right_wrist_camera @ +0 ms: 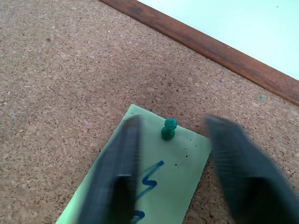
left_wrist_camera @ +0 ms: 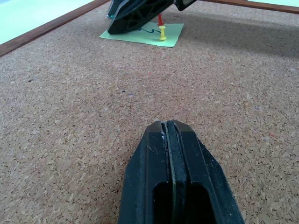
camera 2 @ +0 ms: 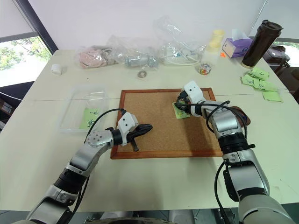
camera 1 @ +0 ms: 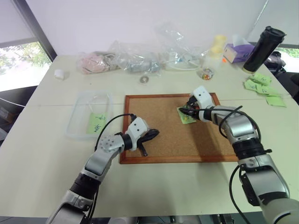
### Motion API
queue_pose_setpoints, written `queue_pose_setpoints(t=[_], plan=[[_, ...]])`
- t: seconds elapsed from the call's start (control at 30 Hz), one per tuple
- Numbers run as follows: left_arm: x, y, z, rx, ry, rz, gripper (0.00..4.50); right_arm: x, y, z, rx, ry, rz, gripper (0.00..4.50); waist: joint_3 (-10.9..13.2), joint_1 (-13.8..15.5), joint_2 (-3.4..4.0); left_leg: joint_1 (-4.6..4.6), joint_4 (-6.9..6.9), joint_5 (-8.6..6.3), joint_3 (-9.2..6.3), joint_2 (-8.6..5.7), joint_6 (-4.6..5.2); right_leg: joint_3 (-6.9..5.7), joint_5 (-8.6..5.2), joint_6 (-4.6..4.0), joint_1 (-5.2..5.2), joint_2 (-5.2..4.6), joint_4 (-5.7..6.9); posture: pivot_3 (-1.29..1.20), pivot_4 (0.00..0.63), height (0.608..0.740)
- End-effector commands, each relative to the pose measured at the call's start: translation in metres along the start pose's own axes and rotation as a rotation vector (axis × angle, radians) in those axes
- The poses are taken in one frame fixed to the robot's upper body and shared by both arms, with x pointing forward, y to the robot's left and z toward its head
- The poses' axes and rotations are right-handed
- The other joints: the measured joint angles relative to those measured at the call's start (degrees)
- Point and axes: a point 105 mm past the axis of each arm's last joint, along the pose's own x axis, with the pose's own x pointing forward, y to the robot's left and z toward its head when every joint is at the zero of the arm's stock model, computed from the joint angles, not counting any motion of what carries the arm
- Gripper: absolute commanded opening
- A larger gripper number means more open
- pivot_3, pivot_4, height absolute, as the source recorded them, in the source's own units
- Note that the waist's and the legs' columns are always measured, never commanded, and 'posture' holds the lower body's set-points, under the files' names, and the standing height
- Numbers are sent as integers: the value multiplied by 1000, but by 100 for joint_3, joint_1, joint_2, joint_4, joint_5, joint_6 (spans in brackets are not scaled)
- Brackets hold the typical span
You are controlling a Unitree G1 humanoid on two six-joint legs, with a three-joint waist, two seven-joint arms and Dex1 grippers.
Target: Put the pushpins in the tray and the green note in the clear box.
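My right gripper (right_wrist_camera: 170, 175), jaws apart, straddles the green pushpin (right_wrist_camera: 168, 129) standing upright just ahead in the green note (right_wrist_camera: 154, 182) at the corkboard's (camera 1: 163, 130) far right, while my left gripper (left_wrist_camera: 176, 135), pressed shut, sits well short, near-left

Daylight fills the room evenly, entering through a window (camera 1: 18, 65) at the far left, which is bright but shows green trees outside. The pale cream table (camera 1: 42, 172) reflects it softly, without hard glare. The right arm casts a long, plain shadow, and a dim one lies under the left gripper (camera 1: 150, 136) on the brown framed corkboard (camera 1: 163, 135). The head views bend straight edges near their borders. In the right wrist view the right gripper's fingers (right_wrist_camera: 117, 182) are smeared by motion blur, while the small green pushpin (right_wrist_camera: 168, 129) stays sharp.
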Motion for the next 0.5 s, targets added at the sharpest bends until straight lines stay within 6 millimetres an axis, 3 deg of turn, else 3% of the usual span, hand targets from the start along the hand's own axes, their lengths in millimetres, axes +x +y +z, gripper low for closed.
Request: queue_pose_setpoints(t=[0.03,0.17,0.3,0.37,0.5], plan=[[0,-1,-4,-1,24,11,0,-1,-2,9,-4,-38,-10,47,0,-2,0,0,0,0,0,0,0,0,0,0,0,0,0,0,150,730],[0,-2,-5,-2,26,9,0,-3,1,10,-23,-40,2,47,0,-2,0,0,1,0,0,0,0,0,0,0,0,0,0,0,150,730],[-1,-4,-5,-4,30,2,0,-14,-6,28,-17,-98,-24,47,0,6,0,-1,0,0,0,0,0,0,0,0,-1,0,1,0,150,730],[-1,-5,-7,-8,37,-5,0,-35,-15,49,-2,-161,-52,47,1,11,2,-4,-1,0,0,0,0,0,0,0,-5,0,1,0,150,730],[0,-6,-8,-11,43,-10,0,-68,-27,68,23,-216,-109,47,1,12,2,-11,-2,0,0,0,0,1,0,1,-13,-1,0,0,150,730]])
